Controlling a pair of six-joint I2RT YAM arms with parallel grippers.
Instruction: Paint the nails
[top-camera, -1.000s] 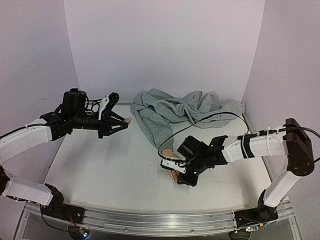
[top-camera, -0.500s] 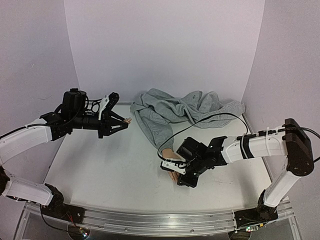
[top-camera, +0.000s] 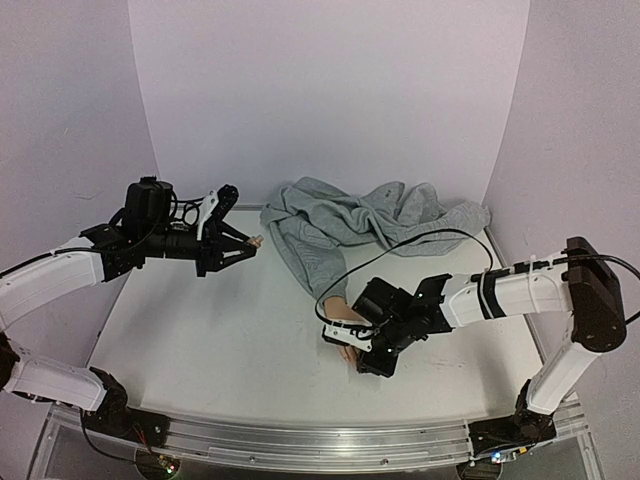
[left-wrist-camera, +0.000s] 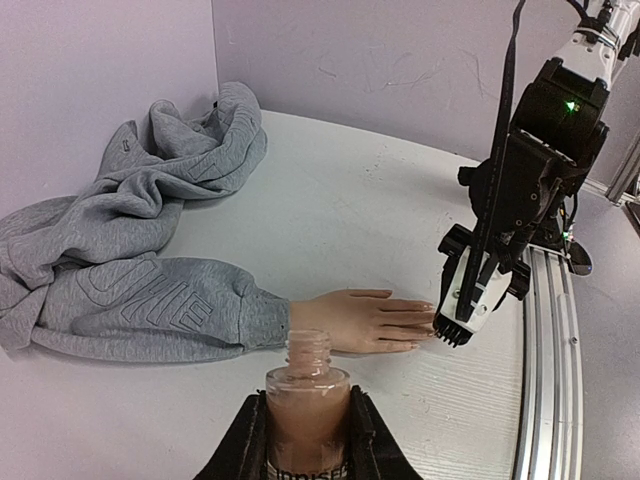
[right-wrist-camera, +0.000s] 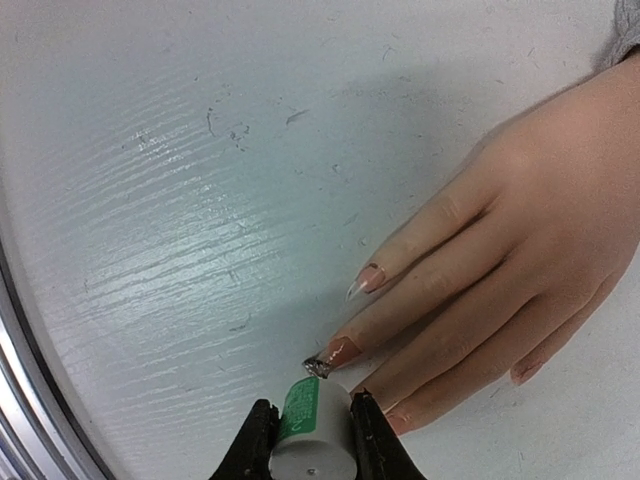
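Note:
The flesh-coloured mannequin hand (right-wrist-camera: 520, 240) lies flat on the white table, its wrist in a grey sleeve (left-wrist-camera: 170, 305). Its pointed nails show in the right wrist view: one clear (right-wrist-camera: 368, 279), the one beside it glossy brown-pink (right-wrist-camera: 340, 351). My right gripper (right-wrist-camera: 311, 425) is shut on a white brush cap with a green label (right-wrist-camera: 318, 432). The brush tip (right-wrist-camera: 318, 368) touches the tip of the brown-pink nail. From above, this gripper (top-camera: 365, 347) covers the fingertips. My left gripper (top-camera: 240, 246) is shut on an open bottle of pinkish polish (left-wrist-camera: 307, 395), held above the table's far left.
The grey sweatshirt (top-camera: 370, 222) is heaped at the back of the table, its sleeve running to the hand (top-camera: 338, 311). A black cable (top-camera: 420, 238) loops over it to the right arm. A metal rail (top-camera: 320, 445) runs along the near edge.
My right gripper has edged slightly left and nearer over the fingertips. The left arm and the bottle have not moved.

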